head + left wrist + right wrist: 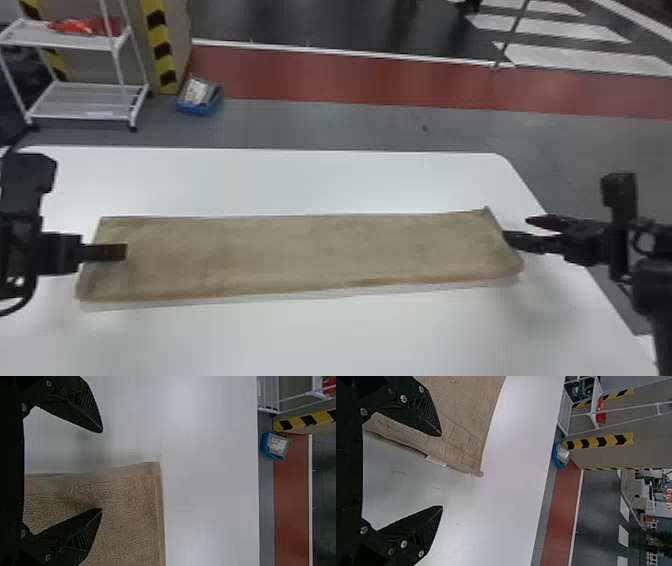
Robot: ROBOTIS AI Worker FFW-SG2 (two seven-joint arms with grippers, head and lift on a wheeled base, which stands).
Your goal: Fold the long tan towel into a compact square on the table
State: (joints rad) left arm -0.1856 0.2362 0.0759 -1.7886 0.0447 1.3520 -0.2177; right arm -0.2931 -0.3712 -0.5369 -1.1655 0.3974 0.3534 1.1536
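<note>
Right gripper (517, 229): fingers spread apart at the towel's right end, one over the cloth and one over bare table; whether either touches, I can't tell.
White table (325, 335): a broad top with a rounded far right corner.
Towel (300, 252): one long tan strip laid out along the far edge, set in from it, its right end near the table's right edge, the far right corner poking out.
White rack (75, 41): on the floor past the far edge, toward the left.
Left gripper (125, 252): fingers well parted, one above the towel's left end, the other beyond it.
Blue box (197, 107): floor, right beside the rack.
White tag (436, 460): on the towel's right end.
</note>
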